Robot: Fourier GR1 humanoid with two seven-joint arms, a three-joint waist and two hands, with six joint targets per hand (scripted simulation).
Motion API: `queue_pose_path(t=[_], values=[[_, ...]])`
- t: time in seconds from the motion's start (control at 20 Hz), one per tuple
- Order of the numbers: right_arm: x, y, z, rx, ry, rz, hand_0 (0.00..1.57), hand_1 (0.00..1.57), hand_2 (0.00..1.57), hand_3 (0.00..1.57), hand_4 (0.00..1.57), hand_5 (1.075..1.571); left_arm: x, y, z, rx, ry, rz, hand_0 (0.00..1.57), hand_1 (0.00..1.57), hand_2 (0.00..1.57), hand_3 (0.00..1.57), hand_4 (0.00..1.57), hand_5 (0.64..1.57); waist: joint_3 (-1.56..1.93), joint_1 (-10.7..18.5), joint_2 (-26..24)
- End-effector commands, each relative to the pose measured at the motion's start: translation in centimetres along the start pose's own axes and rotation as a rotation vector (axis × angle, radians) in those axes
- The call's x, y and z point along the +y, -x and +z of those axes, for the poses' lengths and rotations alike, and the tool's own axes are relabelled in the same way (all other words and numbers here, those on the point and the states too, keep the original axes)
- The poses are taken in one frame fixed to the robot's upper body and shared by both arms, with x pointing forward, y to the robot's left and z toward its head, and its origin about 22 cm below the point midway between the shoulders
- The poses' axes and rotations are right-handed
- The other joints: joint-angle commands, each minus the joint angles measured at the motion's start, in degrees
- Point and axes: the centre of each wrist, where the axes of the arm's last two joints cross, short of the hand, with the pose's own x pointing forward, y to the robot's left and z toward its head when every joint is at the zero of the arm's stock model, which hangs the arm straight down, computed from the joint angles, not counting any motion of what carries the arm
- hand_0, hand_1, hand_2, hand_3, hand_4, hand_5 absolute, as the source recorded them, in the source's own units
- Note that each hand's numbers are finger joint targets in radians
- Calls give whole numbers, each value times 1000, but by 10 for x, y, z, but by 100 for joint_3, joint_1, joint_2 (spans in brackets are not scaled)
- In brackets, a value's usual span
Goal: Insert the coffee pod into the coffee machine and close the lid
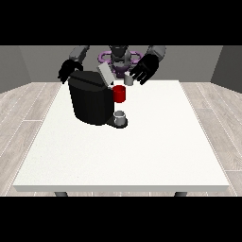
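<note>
A bulky black coffee machine (90, 101) stands on the large white table (142, 151), towards the far edge and left of centre in the view. Its pale grey lid (105, 73) is raised, a flat flap tilted up and away to the upper left, its long axis running diagonally from the machine's top. At the machine's front right a red cylindrical part (119, 94) sits under the lid, upright. Below it, on the machine's dark round base, stands a small grey cup (120, 116), upright with its mouth upward.

The small grey coffee pod (128, 79) is just beside the robot hand at the view's right (145, 69), above and right of the red part, near the lid. It seems to stand upright, but which way its wider end faces cannot be told. That robot hand's fingers are spread and hang towards the table; whether they touch the pod cannot be told.

The robot hand at the view's left (69, 70) is behind the machine's rear left corner; how its fingers lie cannot be told.
</note>
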Motion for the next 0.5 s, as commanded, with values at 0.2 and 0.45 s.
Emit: queue_pose_path(t=[0.2, 0.45], values=[[16, 2, -4, -55, 35, 6, 0, 0, 0, 0, 526, 1571, 23, -42, -16, -49, -30, -29, 1265, 1265, 1297, 1236, 485, 1571, 3, 24, 305], [-9, 1, -6, -13, 58, 5, 0, 0, 0, 0, 514, 1571, 6, -36, -16, -14, 11, -24, 1292, 1292, 1315, 1222, 498, 1571, 3, -32, 206]])
